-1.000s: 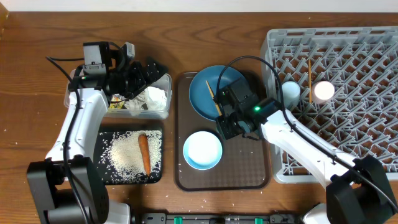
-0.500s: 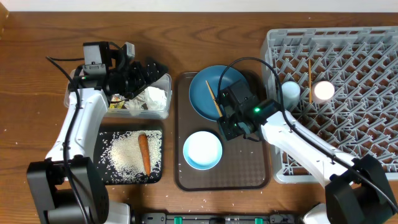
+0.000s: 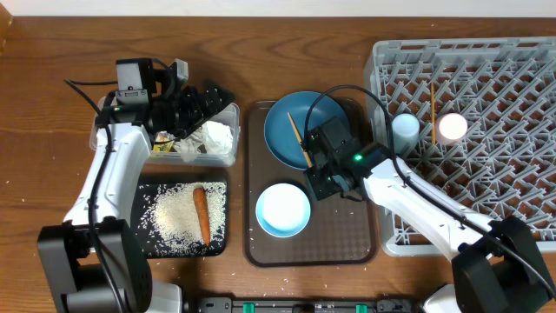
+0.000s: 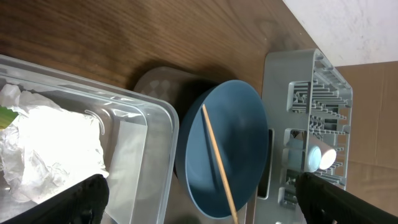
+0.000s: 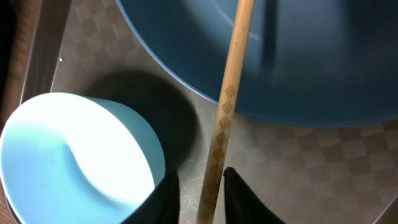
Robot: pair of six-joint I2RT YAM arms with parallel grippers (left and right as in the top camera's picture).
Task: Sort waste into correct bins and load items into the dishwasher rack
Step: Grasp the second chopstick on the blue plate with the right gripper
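The right gripper point(image 5: 202, 186) hangs low over the brown serving tray point(image 3: 347, 243) at frame centre, its two fingers point(image 5: 169, 194) straddling one wooden chopstick point(image 5: 229, 106). The jaws bracket the stick closely on both sides, but it cannot be told whether they actually pinch it. The chopstick lies diagonally, its upper length across the round dark-blue plate point(image 3: 282, 130) on the upper part of the tray. Its lower end reaches past the plate's rim. Just below the plate, on the same tray, sits the white-and-light-blue bowl point(image 3: 283, 209).

At upper left, the left gripper point(image 4: 202, 185) hovers with jaws spread wide and empty above the clear plastic tub point(image 3: 229, 158), which holds a crumpled white tissue point(image 3: 213, 137). Beneath the tub in the overhead view, the shallow black tray point(image 3: 148, 249) carries the orange carrot point(image 3: 201, 215) beside scattered white rice grains point(image 3: 169, 217).

The grey dishwasher rack point(image 3: 504, 191) fills the right side. Near its upper left corner stand a light-blue cup point(image 3: 405, 128) and a pale pink cup point(image 3: 452, 128), with a second chopstick point(image 3: 433, 111) between them.
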